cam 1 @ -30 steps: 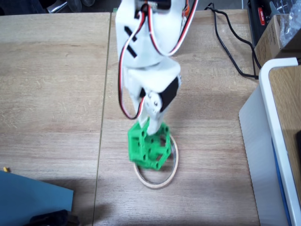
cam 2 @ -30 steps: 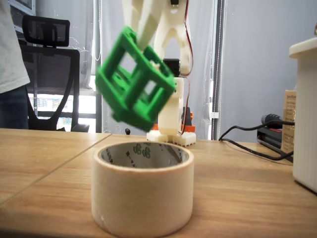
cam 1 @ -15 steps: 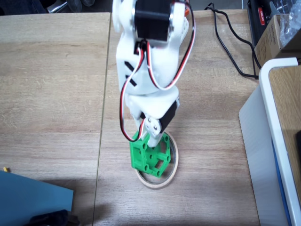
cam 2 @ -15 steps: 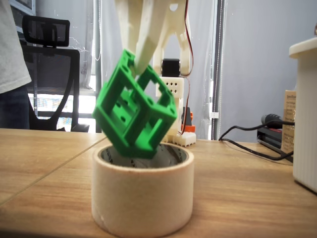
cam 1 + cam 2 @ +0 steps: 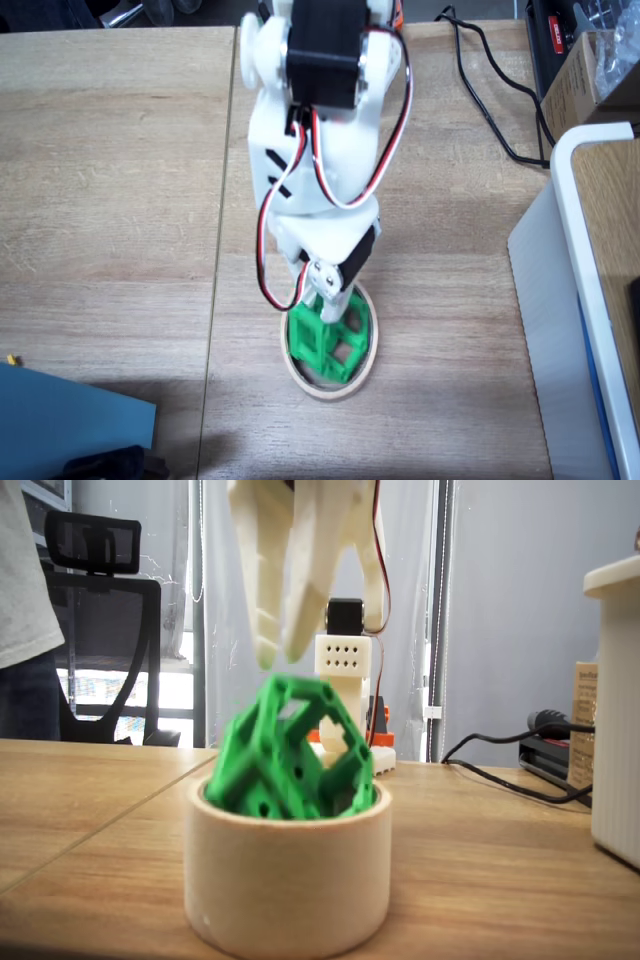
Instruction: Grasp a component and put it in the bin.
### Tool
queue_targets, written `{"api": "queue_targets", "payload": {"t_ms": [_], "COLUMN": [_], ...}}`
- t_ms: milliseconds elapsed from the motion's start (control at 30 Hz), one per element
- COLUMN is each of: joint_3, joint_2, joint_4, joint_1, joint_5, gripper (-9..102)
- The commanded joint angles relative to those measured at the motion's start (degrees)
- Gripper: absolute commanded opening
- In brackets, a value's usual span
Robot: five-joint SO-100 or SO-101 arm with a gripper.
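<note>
The green hollow component (image 5: 325, 345) rests tilted inside the bin (image 5: 300, 378), a beige tape ring on the wooden table. In the low fixed view the component (image 5: 295, 755) sticks up above the rim of the bin (image 5: 285, 880). My white gripper (image 5: 280, 658) hangs just above it, fingertips clear of the block and slightly apart, holding nothing. From above, the gripper (image 5: 322, 300) points down over the ring's far edge and the arm covers part of the block.
A large white-rimmed container (image 5: 575, 250) stands at the right edge, also seen as a white container (image 5: 615, 730). Black cables (image 5: 480, 90) run at the back right. A blue sheet (image 5: 60, 420) lies front left. A person (image 5: 20, 580) stands by a chair (image 5: 100, 550).
The gripper lowered the green component into the tape ring and let go. The block now sits in the ring, and the fingers are above it and free.
</note>
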Motion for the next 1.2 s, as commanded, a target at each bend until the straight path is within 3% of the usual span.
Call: {"api": "queue_targets", "payload": {"t_ms": [0,300,700,1167], "joint_3": [-4.04,-4.13,1.67,17.75], "joint_2": [0.70,2.90,24.08,44.74], "joint_4": [-0.09,0.00,0.00,-0.88], "joint_1": [0.70,0.70,1.32,19.86], "joint_5": [-0.26,-0.26,-0.26,-0.70], "gripper": [14,14,2,0]}}
